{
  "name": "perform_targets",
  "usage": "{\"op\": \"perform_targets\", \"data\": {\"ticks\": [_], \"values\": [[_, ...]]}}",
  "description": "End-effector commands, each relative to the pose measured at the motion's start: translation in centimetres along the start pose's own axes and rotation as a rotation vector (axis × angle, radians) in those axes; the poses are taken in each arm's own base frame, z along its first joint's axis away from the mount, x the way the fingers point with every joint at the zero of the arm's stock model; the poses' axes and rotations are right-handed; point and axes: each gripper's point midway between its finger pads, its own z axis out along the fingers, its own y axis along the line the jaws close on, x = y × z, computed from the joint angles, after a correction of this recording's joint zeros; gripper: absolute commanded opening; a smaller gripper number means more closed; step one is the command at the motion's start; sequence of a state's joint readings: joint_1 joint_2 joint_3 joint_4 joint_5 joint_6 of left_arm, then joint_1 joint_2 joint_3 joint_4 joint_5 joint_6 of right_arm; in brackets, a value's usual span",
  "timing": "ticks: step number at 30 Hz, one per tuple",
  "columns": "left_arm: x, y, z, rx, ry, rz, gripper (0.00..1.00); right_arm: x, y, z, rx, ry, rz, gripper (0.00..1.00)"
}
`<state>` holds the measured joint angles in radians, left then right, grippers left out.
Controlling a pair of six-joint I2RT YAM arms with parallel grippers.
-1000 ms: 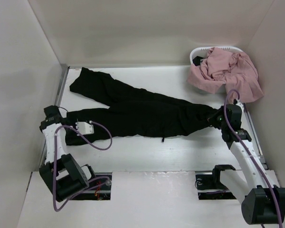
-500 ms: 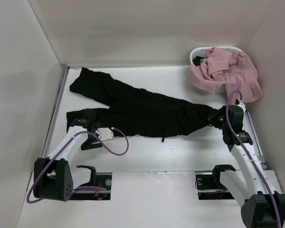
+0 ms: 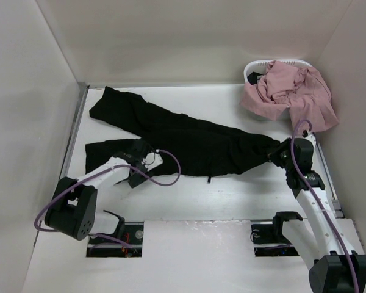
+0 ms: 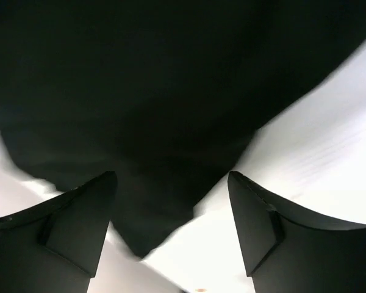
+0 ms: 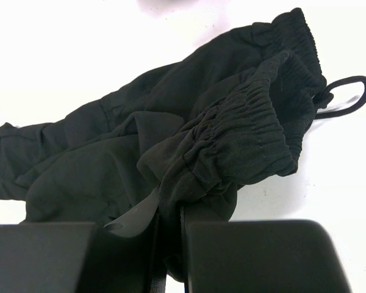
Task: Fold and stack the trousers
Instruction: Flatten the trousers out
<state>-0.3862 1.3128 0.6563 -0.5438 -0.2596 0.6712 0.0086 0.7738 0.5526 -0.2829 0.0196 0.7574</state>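
Black trousers (image 3: pixel 189 143) lie spread across the bench (image 3: pixel 232 195), with the waistband (image 5: pixel 256 134) at the right and both legs running left, splayed apart. The right jaws are pinched tight on a bunch of waistband near the bench's right edge. The left jaws stand wide over the near leg (image 3: pixel 104 149). A pointed corner (image 4: pixel 152 232) of cloth lies between them, ungripped.

The step in hand looks like taking that leg for a first fold. To do it well, the left jaws should drop onto the corner, catch every layer and close fully before lifting. The right hold should keep the cloth taut without dragging it. The far leg (image 3: pixel 119 110) will need bringing alongside.

The left wrist view is blurred and partly filled by black cloth. I cannot tell whether the corner is the hem or just a fold, nor whether the tips touch the bench. The right tips are buried in gathers, so the layer count is unclear. A drawstring (image 5: pixel 348 97) loops beside the waistband. Pink clothes (image 3: pixel 293 91) hide most of the basket (image 3: pixel 256 66).
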Motion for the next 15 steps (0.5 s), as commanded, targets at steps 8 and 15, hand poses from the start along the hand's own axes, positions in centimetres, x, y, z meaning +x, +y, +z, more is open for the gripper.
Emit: {"op": "perform_targets", "data": {"ticks": [8, 15], "values": [[3.6, 1.4, 2.3, -0.095, 0.066, -0.329, 0.72, -0.3, 0.2, -0.3, -0.015, -0.03, 0.018, 0.12], [6.9, -1.6, 4.8, 0.04, 0.17, -0.224, 0.5, -0.4, -0.3, 0.1, 0.001, -0.03, 0.024, 0.12]]}}
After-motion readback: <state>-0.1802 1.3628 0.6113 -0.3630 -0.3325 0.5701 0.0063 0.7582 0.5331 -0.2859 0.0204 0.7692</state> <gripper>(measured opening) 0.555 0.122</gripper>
